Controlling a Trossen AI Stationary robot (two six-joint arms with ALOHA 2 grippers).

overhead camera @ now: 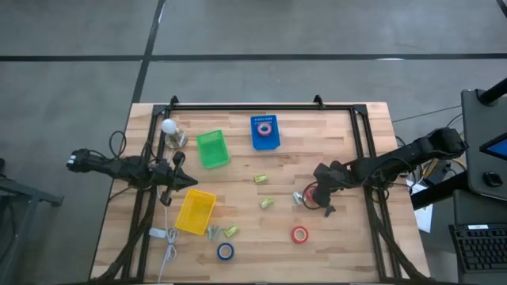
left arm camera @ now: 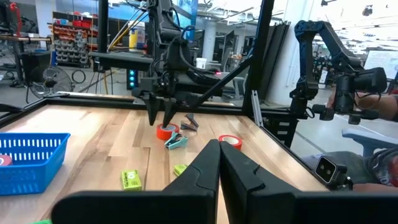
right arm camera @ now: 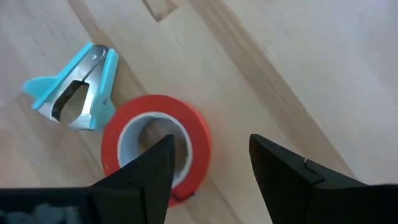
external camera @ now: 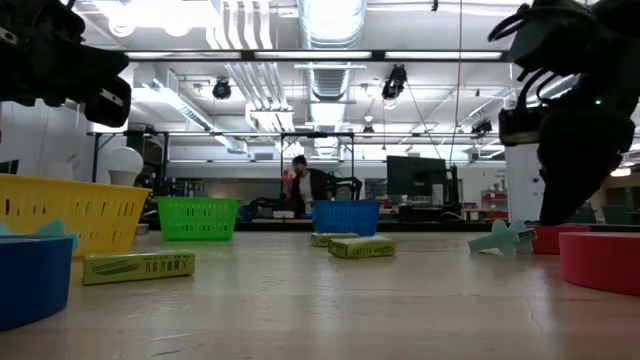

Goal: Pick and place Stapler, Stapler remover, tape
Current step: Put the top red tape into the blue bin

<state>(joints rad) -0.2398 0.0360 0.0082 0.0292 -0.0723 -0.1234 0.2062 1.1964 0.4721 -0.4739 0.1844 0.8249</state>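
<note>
Stock placed: one red tape roll with a pale core (overhead camera: 264, 125) lies inside the small blue plastic basket (overhead camera: 265, 141) at the far side of the butcher-block wooden table (overhead camera: 333, 134). The green plastic basket (overhead camera: 211, 149) and the yellow plastic basket (overhead camera: 195, 211) look empty from above.

Stock outstanding, by my reckoning most of the job: a red tape roll under my right gripper (right arm camera: 155, 142); a second red roll (overhead camera: 299, 234) and a blue tape roll (overhead camera: 226, 252) near the front edge; a pale blue claw-type staple remover (right arm camera: 78, 87) just beside the roll I am working; several small yellow-green boxes (overhead camera: 266, 203), one beside grey staple removers (overhead camera: 214, 232) next to the yellow basket.

Right gripper (right arm camera: 211, 165): arm reached in from the table's right edge, wrist pointing down, fingers half open, one finger over the roll's core hole and the other outside its rim. Nothing held yet.

Left gripper (left arm camera: 219, 163): parked above the table's left side between the green and yellow baskets, fingers pressed together, empty.
</note>
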